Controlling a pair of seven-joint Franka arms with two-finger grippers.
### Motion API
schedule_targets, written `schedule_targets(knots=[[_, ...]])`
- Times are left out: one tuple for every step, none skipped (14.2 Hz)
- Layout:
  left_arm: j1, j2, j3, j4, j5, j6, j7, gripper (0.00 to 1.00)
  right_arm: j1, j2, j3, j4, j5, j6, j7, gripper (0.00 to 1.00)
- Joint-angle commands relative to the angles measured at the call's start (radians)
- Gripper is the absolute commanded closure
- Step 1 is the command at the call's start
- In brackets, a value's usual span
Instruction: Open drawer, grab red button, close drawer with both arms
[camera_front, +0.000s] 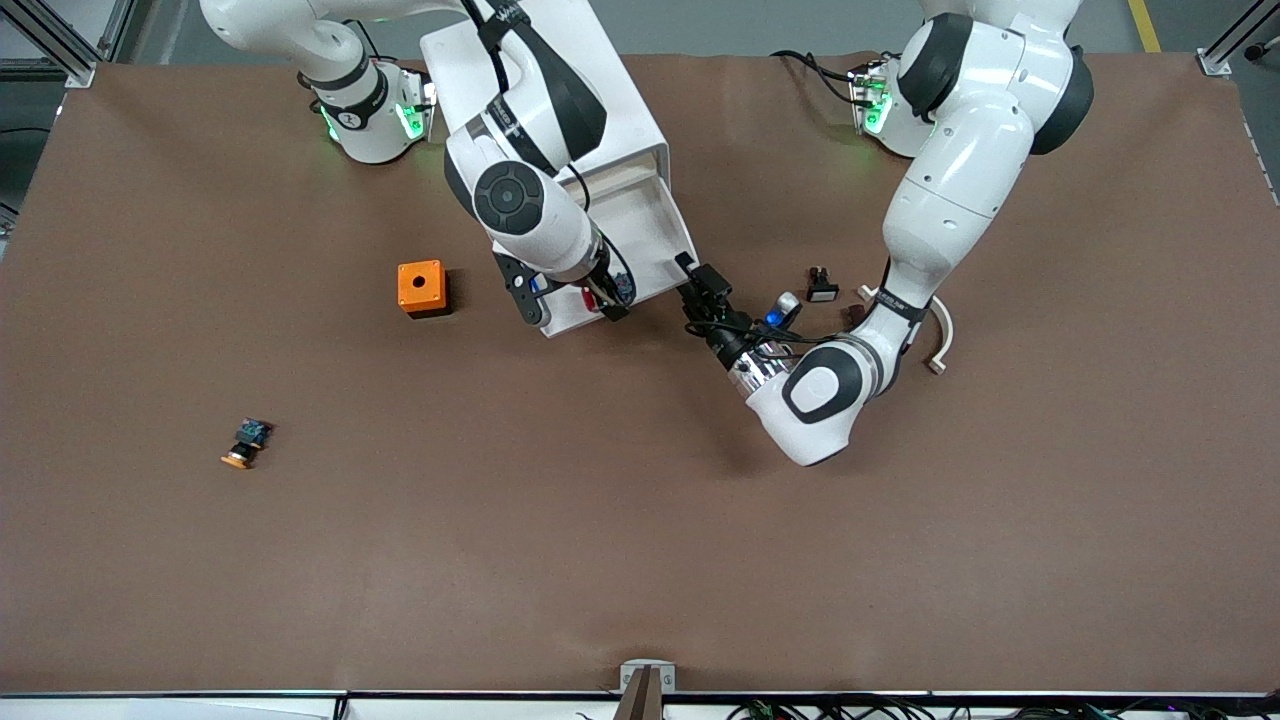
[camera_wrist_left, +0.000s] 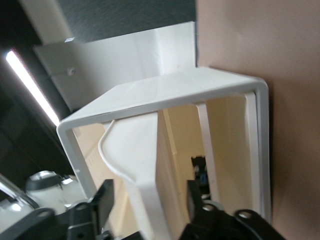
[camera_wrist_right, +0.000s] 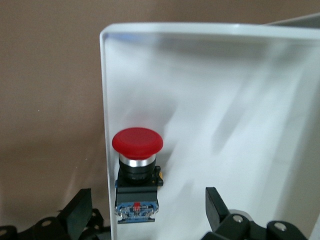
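Cabinet: one white boxy unit stands near the robots' bases, between the two arms. One drawer is pulled out toward the front camera.

Arms: two. The right arm reaches over the cabinet. Its gripper, the right gripper, hangs over the front end of the drawer. The right wrist view shows its fingers spread wide, one on each side of the drawer's corner wall, holding nothing.

The left arm bends down beside the cabinet. The left gripper is at the drawer's front corner. Its fingers stand open on either side of the drawer front.

Buttons: three. The red-capped button lies in the drawer, against its front wall, between the right gripper's fingers. An orange-capped button lies well apart toward the right arm's end, nearer the front camera. A white-capped black button lies beside the left arm.

Orange box: one, on the table beside the drawer.
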Motion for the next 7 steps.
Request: schedule_targets(knots=[[0.01, -0.018, 0.007, 0.04, 0.0, 0.0, 0.173, 0.08, 0.024, -0.009, -0.011, -0.015, 0.004, 0.029, 0.034, 0.01], [0.01, -0.026, 0.005, 0.052, 0.026, 0.0, 0.234, 0.07, 0.032, -0.009, -0.011, -0.015, -0.001, 0.036, 0.04, 0.03], [0.011, -0.03, 0.002, 0.064, 0.055, 0.0, 0.31, 0.06, 0.036, -0.006, -0.011, -0.015, -0.01, 0.038, 0.04, 0.06], [0.013, -0.035, 0.008, 0.075, 0.083, -0.005, 0.386, 0.06, 0.038, -0.001, -0.011, -0.016, -0.016, 0.044, 0.042, 0.08], [0.014, -0.044, 0.017, 0.093, 0.103, -0.005, 0.46, 0.06, 0.044, 0.004, -0.011, -0.022, -0.021, 0.055, 0.045, 0.09], [0.007, -0.043, 0.039, 0.116, 0.121, -0.003, 0.526, 0.05, 0.052, 0.005, -0.011, -0.033, -0.023, 0.076, 0.045, 0.1], [-0.001, -0.043, 0.066, 0.143, 0.143, -0.002, 0.571, 0.04, 0.058, 0.007, -0.011, -0.045, -0.023, 0.093, 0.045, 0.13]])
